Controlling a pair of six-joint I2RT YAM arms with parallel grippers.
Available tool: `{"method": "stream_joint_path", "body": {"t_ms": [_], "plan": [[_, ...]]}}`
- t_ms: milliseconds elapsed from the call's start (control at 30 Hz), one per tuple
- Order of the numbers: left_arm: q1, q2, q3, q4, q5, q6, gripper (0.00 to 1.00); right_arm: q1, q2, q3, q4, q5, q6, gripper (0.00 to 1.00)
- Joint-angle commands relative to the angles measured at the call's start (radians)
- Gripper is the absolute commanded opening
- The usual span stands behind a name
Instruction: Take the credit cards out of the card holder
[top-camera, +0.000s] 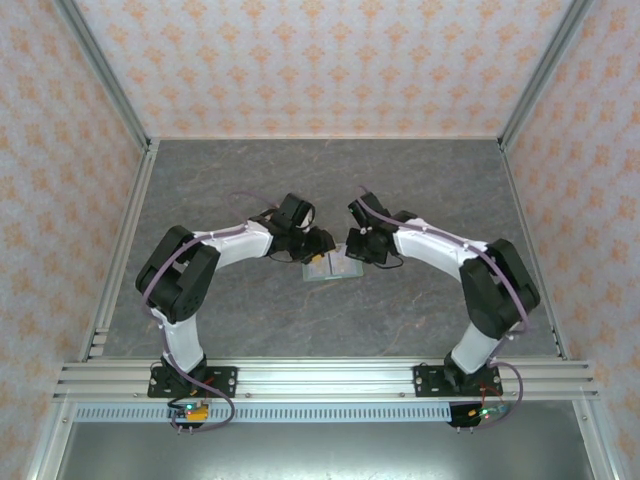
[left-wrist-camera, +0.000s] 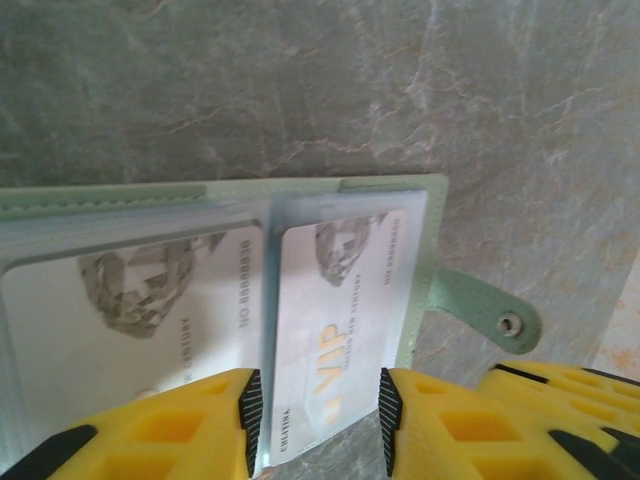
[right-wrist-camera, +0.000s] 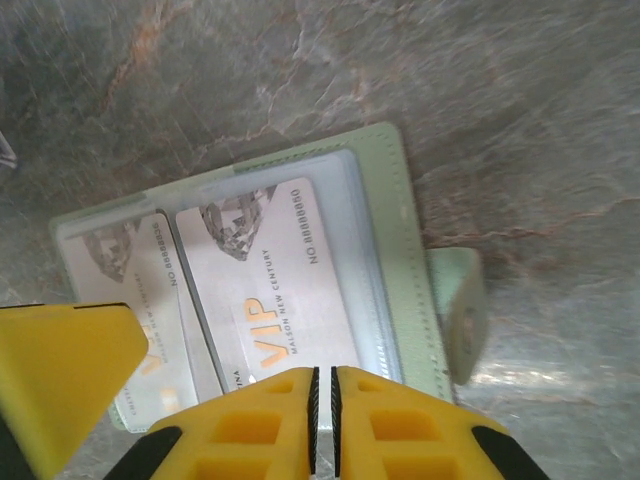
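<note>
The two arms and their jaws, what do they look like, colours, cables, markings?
Both the left arm and the right arm have white links between bulky black joints, a thin purple cable running along each, and black bases on an aluminium rail. The jaws are bright yellow plastic with square recessed pockets and black ribbed pads on their inner faces. No markings are legible.

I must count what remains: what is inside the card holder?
Inside the card holder: two whitish VIP cards, side by side in clear sleeves. Anything behind them is covered.
</note>
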Motion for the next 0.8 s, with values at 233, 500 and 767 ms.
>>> {"method": "stream_joint_path", "body": {"t_ms": [233, 500, 767], "plan": [[-0.004, 0.019, 0.0, 0.015, 0.02, 0.005, 0.31, 0.015, 0.098, 0.049, -0.04, 0.076, -0.015, 0.23], [-0.003, 0.036, -0.001, 0.014, 0.017, 0.009, 0.3, 0.015, 0.136, 0.05, -0.024, 0.046, -0.018, 0.21], [-0.003, 0.058, -0.03, 0.057, 0.027, -0.003, 0.27, 0.016, 0.161, 0.058, -0.02, 0.02, -0.024, 0.16]]}}
